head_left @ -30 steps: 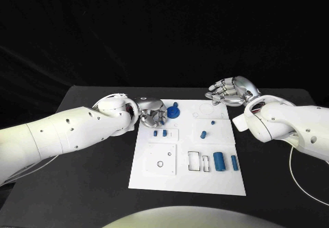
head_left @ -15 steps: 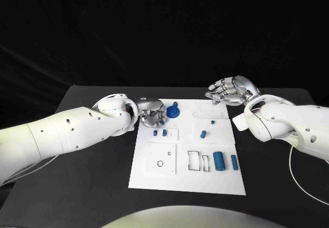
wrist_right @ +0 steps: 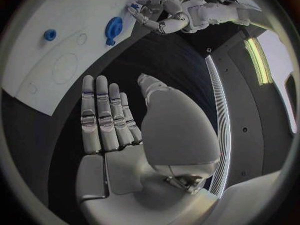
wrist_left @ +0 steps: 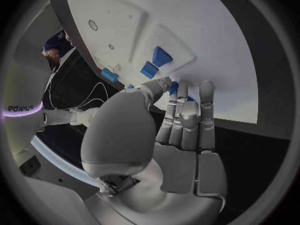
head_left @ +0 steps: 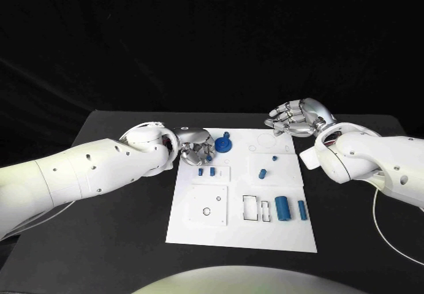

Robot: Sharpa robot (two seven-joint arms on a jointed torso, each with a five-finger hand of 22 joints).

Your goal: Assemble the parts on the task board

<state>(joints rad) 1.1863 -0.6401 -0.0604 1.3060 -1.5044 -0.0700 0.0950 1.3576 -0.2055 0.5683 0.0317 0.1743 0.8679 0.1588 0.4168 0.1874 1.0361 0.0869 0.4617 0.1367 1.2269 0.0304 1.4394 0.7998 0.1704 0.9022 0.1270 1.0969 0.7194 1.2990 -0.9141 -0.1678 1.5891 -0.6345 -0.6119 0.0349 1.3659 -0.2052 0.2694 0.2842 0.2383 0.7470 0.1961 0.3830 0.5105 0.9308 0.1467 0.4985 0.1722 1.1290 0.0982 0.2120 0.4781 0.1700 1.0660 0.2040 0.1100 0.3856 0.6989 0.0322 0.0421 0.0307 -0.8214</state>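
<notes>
The board (head_left: pixel 199 229) is lying in the middle of the worktop (head_left: pixel 106 239), with blue parts spread over it: a round disc part (head_left: pixel 223 145) near the far edge towards the left corner, two small pegs (head_left: pixel 207 172) just nearer than that, a small piece (head_left: pixel 262 174) in the middle, and a cylinder (head_left: pixel 283 207) with a slim bar (head_left: pixel 301 209) beside it near the right edge. The left hand (head_left: pixel 196 150) is hovering at the far left corner of the board, just beside the disc part, its fingers (wrist_left: pixel 187 116) curled in, with thumb and fingertip at a small blue peg, tips over the board edge; whether it is pinching anything there I cannot tell. The right hand (head_left: pixel 299 119) is hanging over the worktop beyond the far right corner of the board, fingers loosely curled and close together, holding nothing. The step in hand seems to be the left hand's work on the small blue peg at its fingertips. Next it will probably need to settle its fingertips around one piece and close on it before lifting, taking care not to nudge the neighbouring pegs out of place.
</notes>
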